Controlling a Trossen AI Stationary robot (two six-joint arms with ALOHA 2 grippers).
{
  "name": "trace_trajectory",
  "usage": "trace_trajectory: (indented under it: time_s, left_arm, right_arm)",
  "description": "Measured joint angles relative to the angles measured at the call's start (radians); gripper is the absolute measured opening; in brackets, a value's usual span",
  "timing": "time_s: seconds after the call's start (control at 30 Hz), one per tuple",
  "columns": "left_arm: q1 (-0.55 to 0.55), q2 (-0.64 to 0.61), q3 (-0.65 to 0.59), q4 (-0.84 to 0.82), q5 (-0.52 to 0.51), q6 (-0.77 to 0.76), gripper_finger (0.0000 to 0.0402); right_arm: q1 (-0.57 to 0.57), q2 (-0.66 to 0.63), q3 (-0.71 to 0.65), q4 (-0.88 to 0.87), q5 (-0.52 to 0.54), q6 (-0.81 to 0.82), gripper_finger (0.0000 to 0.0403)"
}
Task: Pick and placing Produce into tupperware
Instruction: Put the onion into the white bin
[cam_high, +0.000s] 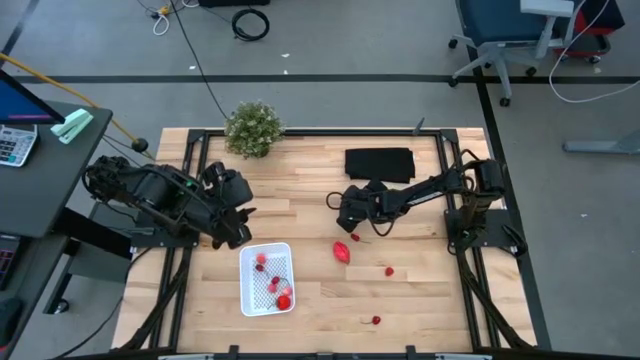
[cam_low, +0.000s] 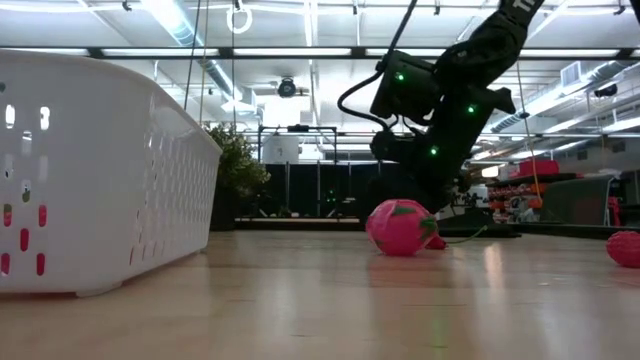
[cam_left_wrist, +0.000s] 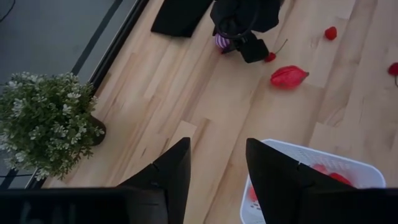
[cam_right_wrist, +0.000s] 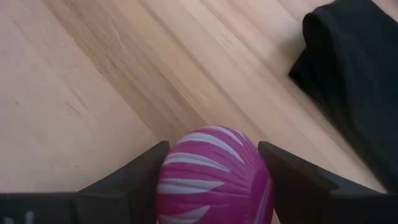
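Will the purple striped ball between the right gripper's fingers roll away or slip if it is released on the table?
The purple ball looks round and smooth, so on the flat wooden table it would probably roll. The right gripper brackets its curved sides, so it may slip.

Purple-magenta ball (cam_right_wrist: 211, 177) running off the right wrist picture's edge, red pieces (cam_low: 25, 240) showing only through the tupperware's (cam_low: 100, 180) wall slots
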Motion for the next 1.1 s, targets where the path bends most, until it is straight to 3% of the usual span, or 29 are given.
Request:
trace_trajectory:
  time_s: [0.17,0.4,0.6,0.73,0.93,1.1]
  left_arm:
    - [0.0,0.0,0.0,0.0,0.0,0.0,0.0162]
    - [0.0,0.0,0.0,0.0,0.0,0.0,0.0162]
    - [0.0,0.0,0.0,0.0,0.0,0.0,0.0162]
    - [0.0,0.0,0.0,0.0,0.0,-0.001,0.0163]
    - [0.0,0.0,0.0,0.002,0.0,-0.001,0.0162]
    - [0.0,0.0,0.0,0.007,-0.001,-0.001,0.0162]
  right_arm:
    - [0.0,0.003,0.015,-0.01,-0.008,-0.001,0.0251]
    - [0.009,0.004,0.016,-0.006,-0.01,0.047,0.0205]
    - [0.043,0.001,0.014,0.015,-0.015,0.051,0.0221]
    - [0.077,-0.026,0.013,0.117,-0.041,0.049,0.0239]
    - [0.123,-0.089,0.014,0.326,-0.11,0.045,0.0203]
    - [0.176,-0.102,0.014,0.608,-0.2,0.03,0.0205]
